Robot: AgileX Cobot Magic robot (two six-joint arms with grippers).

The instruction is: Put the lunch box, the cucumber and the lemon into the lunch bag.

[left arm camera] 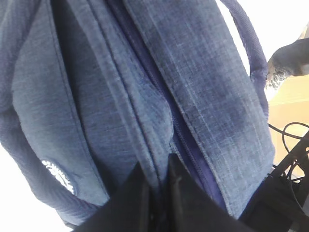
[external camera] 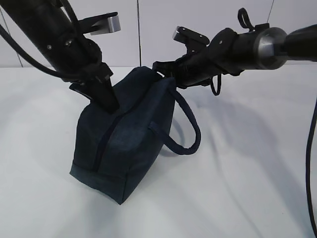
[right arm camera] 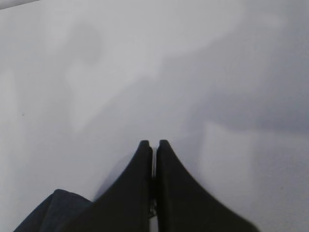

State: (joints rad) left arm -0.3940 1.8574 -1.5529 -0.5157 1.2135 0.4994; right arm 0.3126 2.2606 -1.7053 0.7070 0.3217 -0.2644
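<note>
The left claw [left arm camera: 157, 186] is clenched on a fold of the bag [external camera: 126, 144] fabric beside the zipper line; in the left wrist view its two dark fingers [left arm camera: 133, 203] pinch the cloth between them, with the zipper [left arm camera: 178, 135] running up just to the right. The right claw [external camera: 166, 74] is shut tight, fingers meeting; the exterior view puts it at the bag's top edge by the handle [external camera: 190, 129], and the right wrist view shows a thin bright sliver low between the fingers, perhaps the zipper pull, though I cannot tell for sure. My reading is that the left arm pins the bag so it stays put while the right one works the zipper along, a closing or opening step. The zipper looks closed along the stretch that shows. The bag stands tilted near the middle of the bench [external camera: 247, 188], one bottom corner toward the near edge, its loop handle drooping to the right and its white logo [left arm camera: 58, 176] on the side facing the left arm. No box, cucumber or lemon shows anywhere; whether they are inside the bag cannot be seen. The bench is plain white and matte, carrying soft shadows of the arms. Behind it is a white panelled wall [external camera: 208, 20], and a black cable [external camera: 312, 163] hangs at the right edge.
</note>
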